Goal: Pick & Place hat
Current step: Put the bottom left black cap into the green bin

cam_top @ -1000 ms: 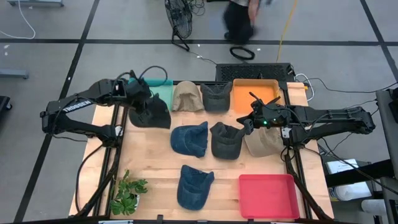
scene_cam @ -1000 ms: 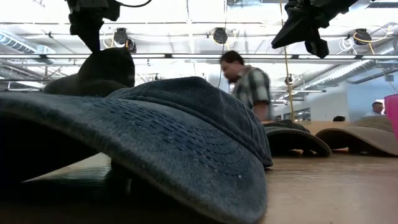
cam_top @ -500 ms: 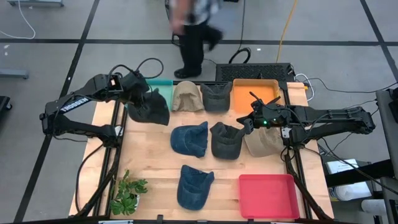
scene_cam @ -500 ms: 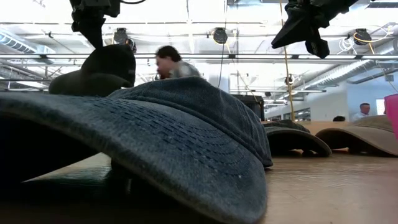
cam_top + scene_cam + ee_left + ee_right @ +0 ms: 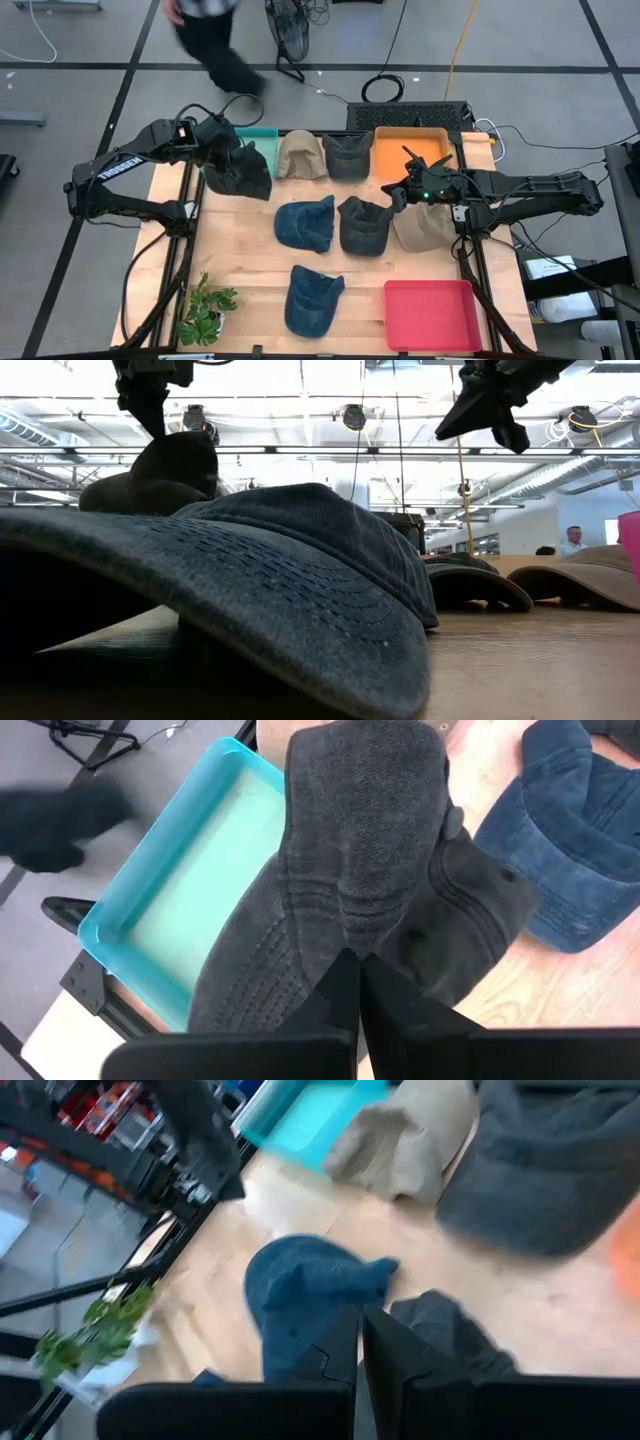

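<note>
A dark grey hat (image 5: 243, 174) hangs at the table's far left, partly over the teal tray (image 5: 262, 133), with my left gripper (image 5: 224, 152) shut on it. In the left wrist view the hat (image 5: 370, 850) covers the teal tray's (image 5: 190, 890) right side. The low view shows the hat (image 5: 165, 472) hanging under that gripper (image 5: 142, 405). My right gripper (image 5: 400, 196) hovers shut above the table's right half, over the hats there and touching nothing. Its shut fingers also show in its own wrist view (image 5: 360, 1335). My left gripper pinches the dark grey hat's cloth between its two fingers, about where the stitched brim meets the crown (image 5: 348, 942). The fingers come from above, slanting down. The hat hangs below them, clear of the table, its brim drooping to one side.
Several other hats lie on the wooden table: beige (image 5: 300, 155), dark grey (image 5: 347, 155), blue (image 5: 305, 222), dark grey (image 5: 362, 226), beige (image 5: 425, 228), blue (image 5: 312, 298). An orange tray (image 5: 410, 152) stands at the far right. A red tray (image 5: 432, 315) is near right and a plant (image 5: 205, 310) near left.
My left gripper has carried the dark grey hat a little up and toward the far edge, so the hat now covers more of the teal tray. A person beyond the table has walked toward the left.
</note>
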{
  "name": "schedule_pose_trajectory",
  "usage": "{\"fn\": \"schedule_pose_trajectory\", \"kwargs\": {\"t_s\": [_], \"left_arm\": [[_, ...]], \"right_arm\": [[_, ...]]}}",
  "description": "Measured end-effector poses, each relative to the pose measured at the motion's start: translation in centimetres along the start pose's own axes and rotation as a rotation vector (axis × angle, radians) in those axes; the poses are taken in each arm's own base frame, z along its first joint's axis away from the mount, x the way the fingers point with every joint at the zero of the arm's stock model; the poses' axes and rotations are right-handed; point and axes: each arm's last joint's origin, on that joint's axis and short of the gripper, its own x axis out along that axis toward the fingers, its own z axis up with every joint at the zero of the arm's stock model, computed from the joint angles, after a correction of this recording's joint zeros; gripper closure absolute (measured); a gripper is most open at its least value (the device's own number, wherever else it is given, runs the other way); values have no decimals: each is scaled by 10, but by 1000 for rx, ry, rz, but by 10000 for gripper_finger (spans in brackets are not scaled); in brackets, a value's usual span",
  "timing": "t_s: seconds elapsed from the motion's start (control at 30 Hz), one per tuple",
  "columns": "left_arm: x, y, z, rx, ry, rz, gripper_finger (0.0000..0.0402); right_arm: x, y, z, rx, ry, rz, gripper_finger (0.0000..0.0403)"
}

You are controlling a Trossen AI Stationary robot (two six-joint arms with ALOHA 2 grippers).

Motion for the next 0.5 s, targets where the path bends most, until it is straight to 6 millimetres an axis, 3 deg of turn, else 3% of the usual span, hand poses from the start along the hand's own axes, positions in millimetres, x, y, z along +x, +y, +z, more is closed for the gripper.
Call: {"fn": "schedule_pose_trajectory", "kwargs": {"t_s": [0.5], "left_arm": [[0,6,4,45,-47,153,400]], "right_arm": [[0,-1,1,-5,-39,-31,403]]}}
